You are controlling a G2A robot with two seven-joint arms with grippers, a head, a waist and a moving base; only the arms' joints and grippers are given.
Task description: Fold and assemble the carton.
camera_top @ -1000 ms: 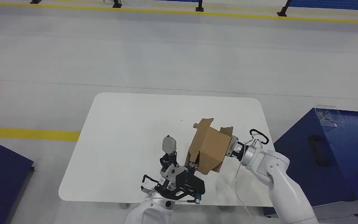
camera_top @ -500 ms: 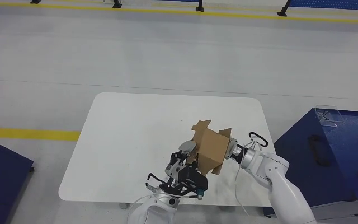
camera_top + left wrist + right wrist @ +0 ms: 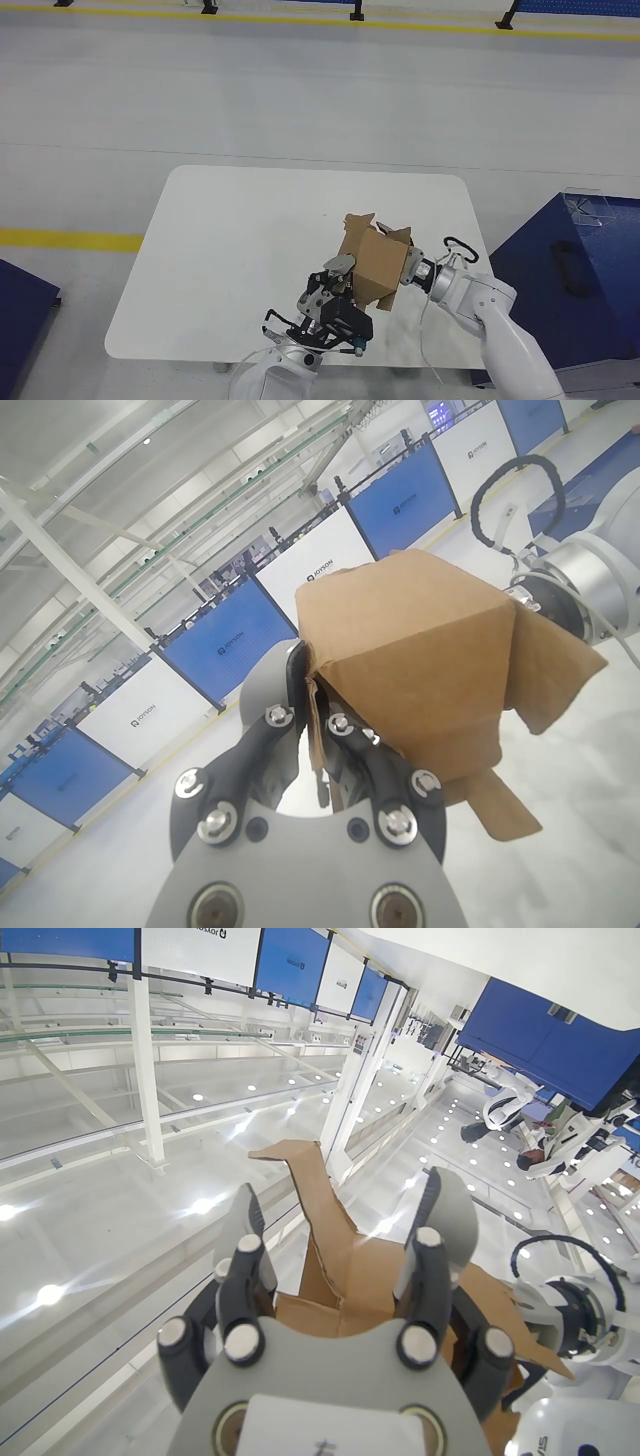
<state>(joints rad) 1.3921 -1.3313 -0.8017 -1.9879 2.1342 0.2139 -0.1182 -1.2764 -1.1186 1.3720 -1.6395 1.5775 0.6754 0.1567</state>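
While I watch from the remote desk, the carton [image 3: 375,262] sits tilted, one corner up, over the part of the table [image 3: 230,250] nearest the robot and toward its right, held by the L gripper alone. I can't tell if its low corner touches the top.

The L gripper [image 3: 338,272], on the carton's left side, is pinched tight on a flap [image 3: 314,720]. In the L wrist view its fingers [image 3: 265,690] are drawn together w/ the cardboard edge squeezed betw. them.

The R gripper [image 3: 411,268] meets the opposite side. In the R wrist view its fingers [image 3: 445,1213] stand wide. A thick section of cardboard fills the gap low down but isn't gripped there, and a tall flap [image 3: 312,1198] rises free betw. the tips.

More flaps stick out unfolded at the carton's far end. A blue cabinet [image 3: 580,270] stands off the table's right edge, and a yellow line [image 3: 70,240] runs along the floor on the left.
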